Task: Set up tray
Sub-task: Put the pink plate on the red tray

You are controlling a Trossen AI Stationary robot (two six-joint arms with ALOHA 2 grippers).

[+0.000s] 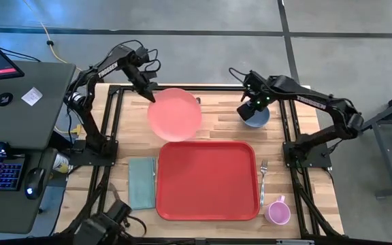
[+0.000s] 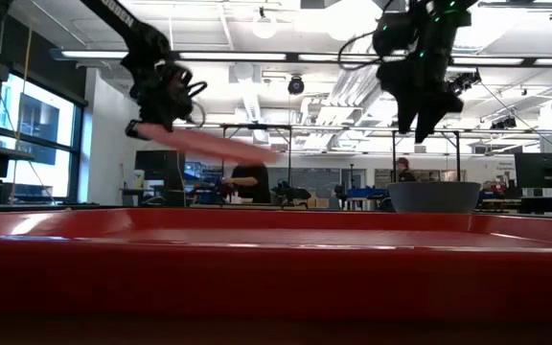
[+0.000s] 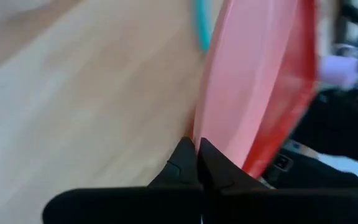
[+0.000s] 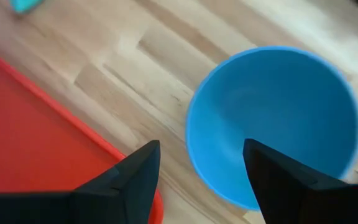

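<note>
Tray [image 1: 207,180] sits lower centre of the high view: flat, glossy red plastic, rounded corners, low rim. I judge it light, stiff and slick; best pinched at the rim. Left gripper [image 1: 151,94], upper left, clenched on the edge of the pink plate [image 1: 175,113], held off the wood. Right gripper [image 1: 249,109] partly open over the blue bowl [image 1: 257,118].

Large flat red rectangular tray [image 1: 207,180] with rounded corners, low rim, flat on the wooden table, empty.
</note>
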